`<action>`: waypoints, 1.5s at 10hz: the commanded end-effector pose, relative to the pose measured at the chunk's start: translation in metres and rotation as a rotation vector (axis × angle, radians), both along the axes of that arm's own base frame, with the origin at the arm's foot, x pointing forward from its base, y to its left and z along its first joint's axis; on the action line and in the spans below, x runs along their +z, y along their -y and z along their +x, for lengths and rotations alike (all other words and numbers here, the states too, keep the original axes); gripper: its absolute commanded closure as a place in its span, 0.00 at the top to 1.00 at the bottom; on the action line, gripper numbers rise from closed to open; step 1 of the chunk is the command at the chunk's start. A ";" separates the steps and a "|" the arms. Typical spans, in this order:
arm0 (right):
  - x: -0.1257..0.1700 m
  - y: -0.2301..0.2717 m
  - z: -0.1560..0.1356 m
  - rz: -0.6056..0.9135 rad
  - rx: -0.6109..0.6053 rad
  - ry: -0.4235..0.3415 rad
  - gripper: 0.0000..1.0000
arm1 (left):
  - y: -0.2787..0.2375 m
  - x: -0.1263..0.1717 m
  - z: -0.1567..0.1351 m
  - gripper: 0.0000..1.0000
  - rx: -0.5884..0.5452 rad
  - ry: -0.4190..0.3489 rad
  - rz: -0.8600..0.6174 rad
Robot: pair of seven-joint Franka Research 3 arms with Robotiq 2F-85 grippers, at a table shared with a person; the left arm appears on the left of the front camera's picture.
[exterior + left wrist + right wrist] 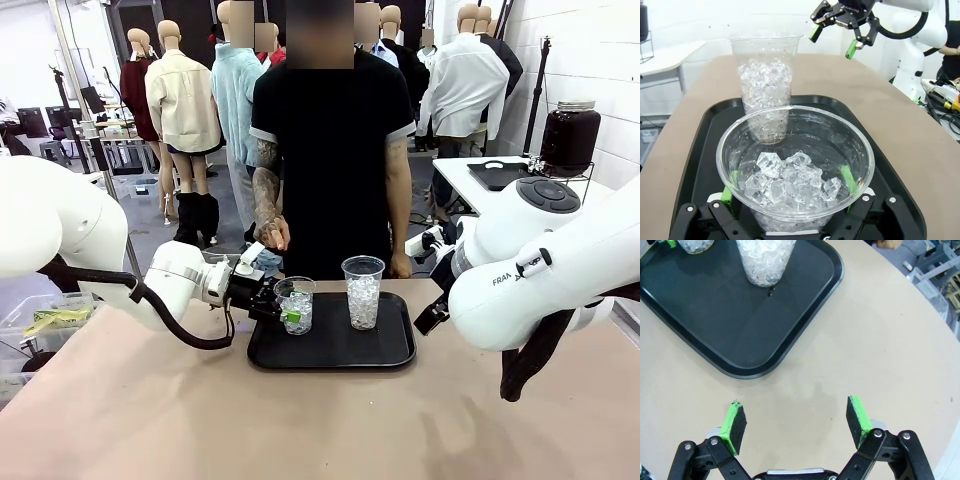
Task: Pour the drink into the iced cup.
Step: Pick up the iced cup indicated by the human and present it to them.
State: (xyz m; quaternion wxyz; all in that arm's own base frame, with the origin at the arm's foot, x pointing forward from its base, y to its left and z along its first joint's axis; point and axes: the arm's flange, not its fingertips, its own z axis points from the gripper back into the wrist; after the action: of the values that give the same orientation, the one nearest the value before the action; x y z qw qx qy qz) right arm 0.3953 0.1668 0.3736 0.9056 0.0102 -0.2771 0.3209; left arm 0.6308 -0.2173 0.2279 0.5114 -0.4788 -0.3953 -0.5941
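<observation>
Two clear plastic cups of white ice stand on a black tray (330, 355). The short, wide cup (295, 305) (795, 170) sits at the tray's left end, and my left gripper (277, 300) (790, 200) is shut on it, a green pad against each side. The tall cup (362, 292) (765, 85) (764, 257) stands free beside it. My right gripper (797, 422) (837, 35) hangs open over bare table off the tray's right corner, holding nothing. Both cups hold ice alone; the brown drink is out of view in them.
A person in black stands at the far side behind the tray, one hand (272, 232) near my left wrist. A lidded, almost black jar (570, 135) sits on a side table at the back right. The near tabletop (300, 430) is bare.
</observation>
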 end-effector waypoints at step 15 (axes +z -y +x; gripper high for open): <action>0.000 0.000 0.000 0.001 0.000 -0.001 1.00 | -0.016 0.040 -0.023 0.76 0.008 0.079 -0.030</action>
State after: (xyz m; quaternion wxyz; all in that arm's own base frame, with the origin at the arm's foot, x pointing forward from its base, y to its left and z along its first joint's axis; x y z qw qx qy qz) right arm 0.3953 0.1668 0.3736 0.9056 0.0102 -0.2771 0.3209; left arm 0.6249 -0.2087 0.2590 0.5049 -0.4648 -0.4050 -0.6042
